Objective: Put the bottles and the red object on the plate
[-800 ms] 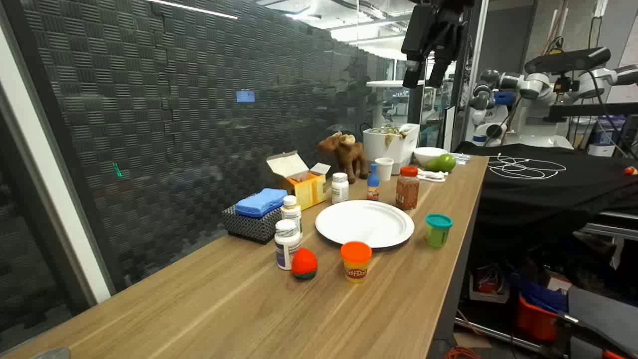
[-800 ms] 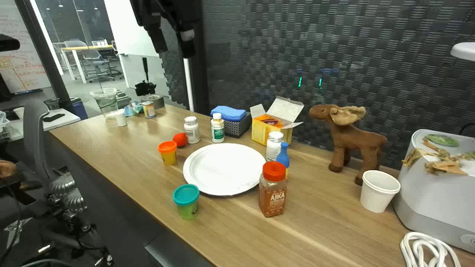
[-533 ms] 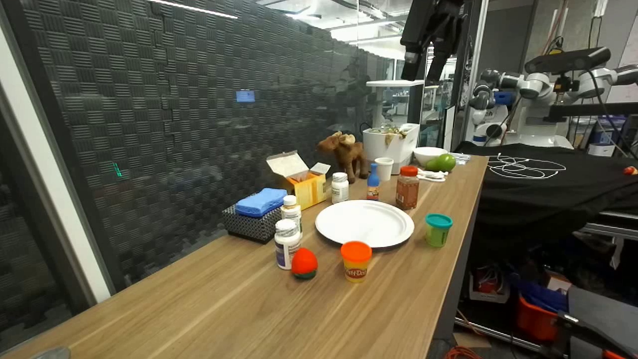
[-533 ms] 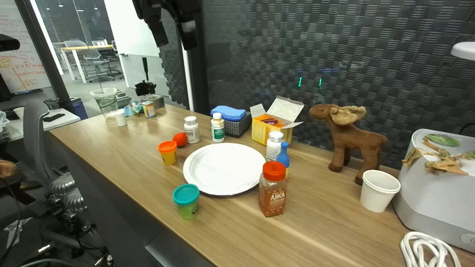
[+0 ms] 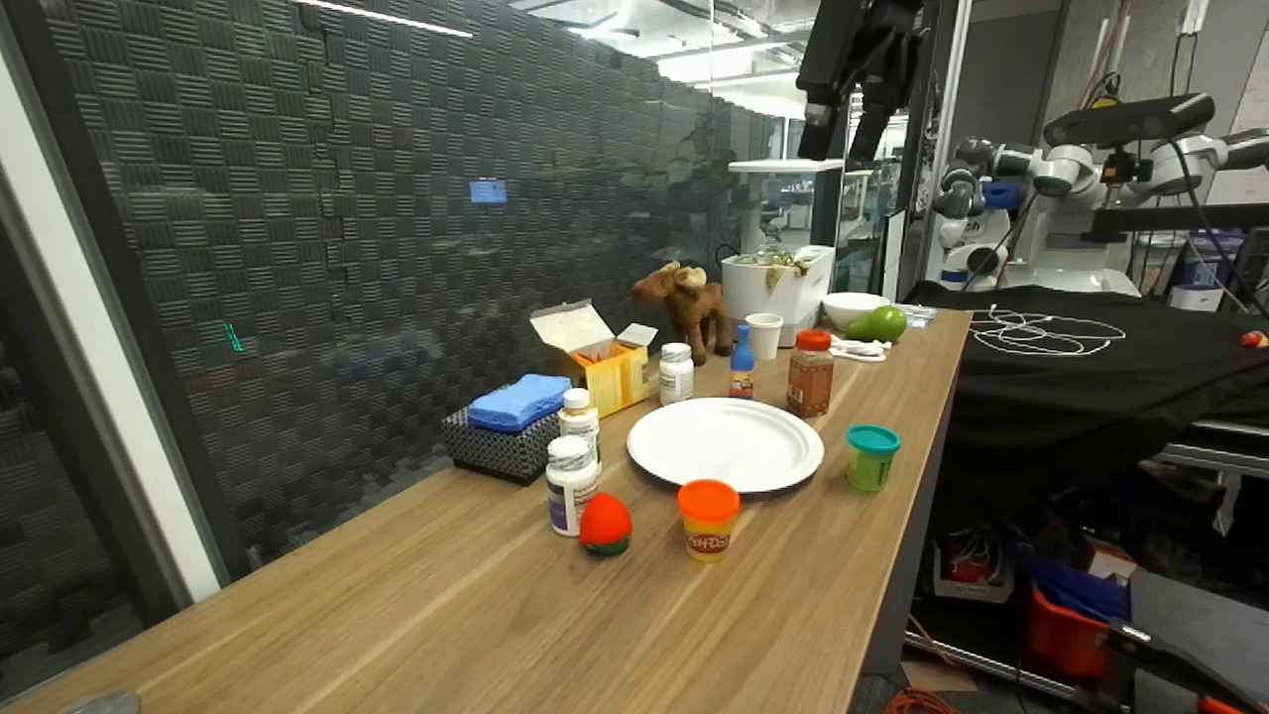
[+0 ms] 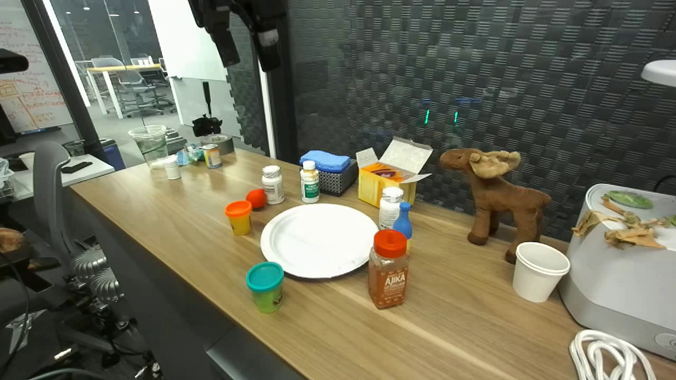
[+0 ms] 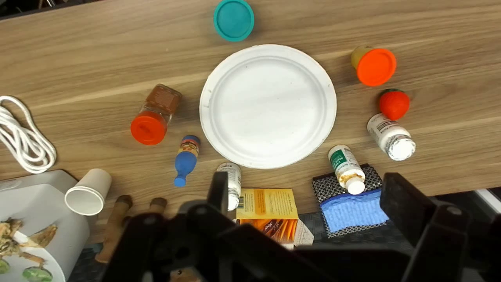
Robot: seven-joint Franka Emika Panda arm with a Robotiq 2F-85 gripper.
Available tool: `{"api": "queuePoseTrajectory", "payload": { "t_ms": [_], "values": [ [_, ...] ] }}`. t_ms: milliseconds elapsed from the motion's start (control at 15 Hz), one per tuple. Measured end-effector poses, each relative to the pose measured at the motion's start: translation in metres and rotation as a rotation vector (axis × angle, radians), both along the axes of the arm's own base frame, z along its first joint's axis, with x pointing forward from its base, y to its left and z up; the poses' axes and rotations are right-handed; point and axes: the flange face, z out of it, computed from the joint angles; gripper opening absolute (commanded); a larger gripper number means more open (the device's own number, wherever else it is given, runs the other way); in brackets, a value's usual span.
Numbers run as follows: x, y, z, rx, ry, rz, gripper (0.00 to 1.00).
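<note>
I count hours round the plate [image 7: 268,106], wrist view. Ball [image 7: 394,105]: 3 o'clock, green end down, just beside a white bottle [image 7: 385,130] at half past 3. Second white bottle [image 7: 345,162]: 4. Third white bottle [image 7: 231,174]: 7, partly covered by my gripper [image 6: 249,57]. Brown bottle [image 7: 156,109]: 9. Bottles: upright, caps up, long axes vertical. Gripper: jaws wide apart, nothing held, high above the desk [image 7: 90,58], top cut off in both exterior views. Room: desk at 10 o'clock, out to its edge.
</note>
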Motion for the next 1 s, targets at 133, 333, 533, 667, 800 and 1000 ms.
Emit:
{"api": "queuePoseTrajectory", "payload": {
  "t_ms": [133, 333, 533, 667, 800, 1000],
  "values": [
    [0.0, 0.0, 0.0, 0.0, 0.0, 0.0, 1.0],
    [0.0, 0.0, 0.0, 0.0, 0.0, 0.0, 1.0],
    [0.0, 0.0, -0.001, 0.0, 0.004, 0.0, 1.0],
    [0.004, -0.002, -0.005, -0.006, 0.0, -0.002, 1.0],
    [0.017, -0.009, -0.011, -0.011, -0.045, -0.023, 1.0],
    [0.045, -0.028, -0.036, -0.028, -0.094, -0.054, 1.0]
  ]
}}
